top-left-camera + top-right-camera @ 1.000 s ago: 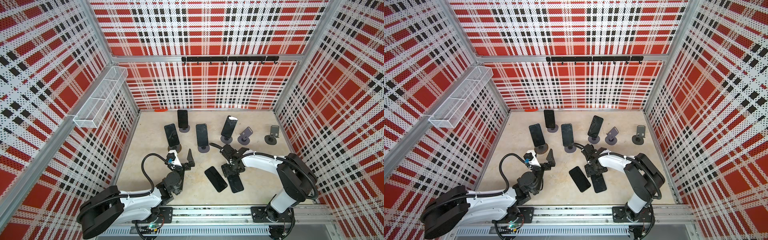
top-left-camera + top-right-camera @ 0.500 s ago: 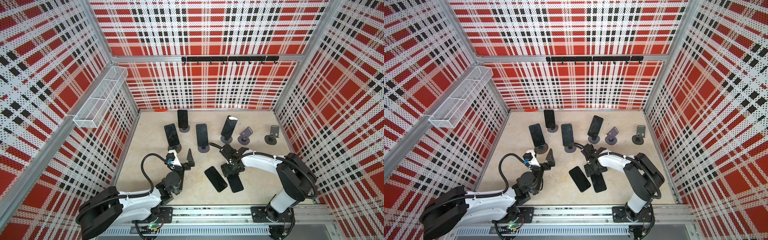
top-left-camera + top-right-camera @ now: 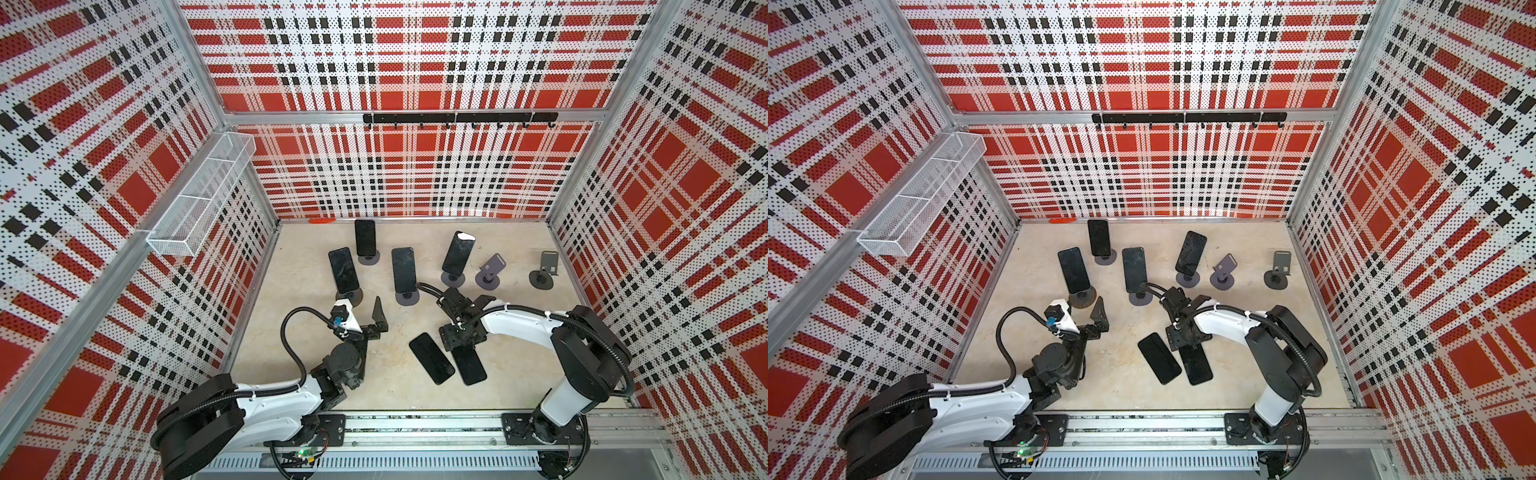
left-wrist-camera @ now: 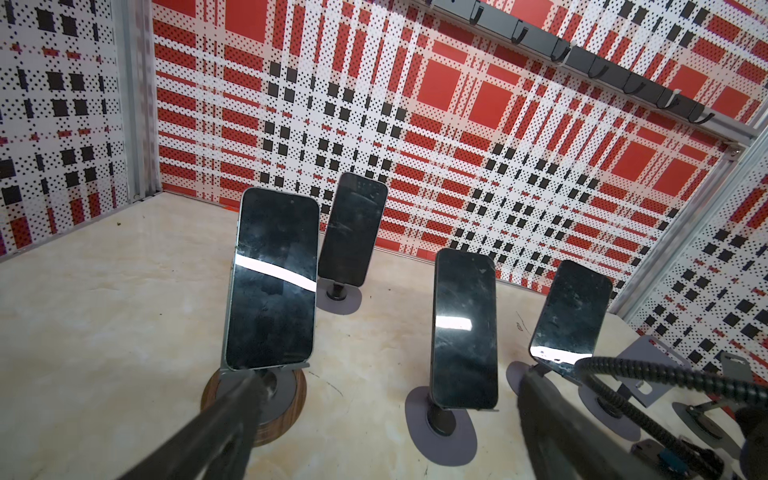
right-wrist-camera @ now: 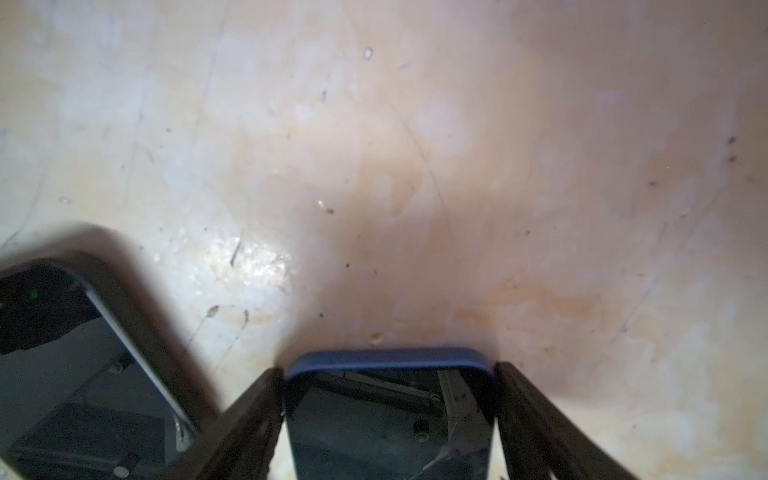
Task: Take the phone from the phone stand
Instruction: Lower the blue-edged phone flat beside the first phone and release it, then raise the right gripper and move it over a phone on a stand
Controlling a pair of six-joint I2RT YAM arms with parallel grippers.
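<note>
Phone point(image 3: 471, 368) flat and screen-up on table point(image 3: 316, 270), long axis 11-to-5 o'clock, flanked by right gripper point(image 5: 390, 371), grip or release indiscernible; left gripper point(image 4: 388, 380) spread wide, empty.

Blue-rimmed phone point(image 3: 469, 368) lies flat, screen up, just beside another flat phone point(image 3: 431, 363); grey phone stand point(image 3: 489, 270) upright behind

The phones point(image 4: 272, 282) have shiny black glass fronts. The desk point(image 4: 104, 311) looks like smooth, pale stone. One stand base point(image 4: 291, 415) looks like brown wood. The wall basket point(image 3: 199, 195) is white wire mesh.
</note>
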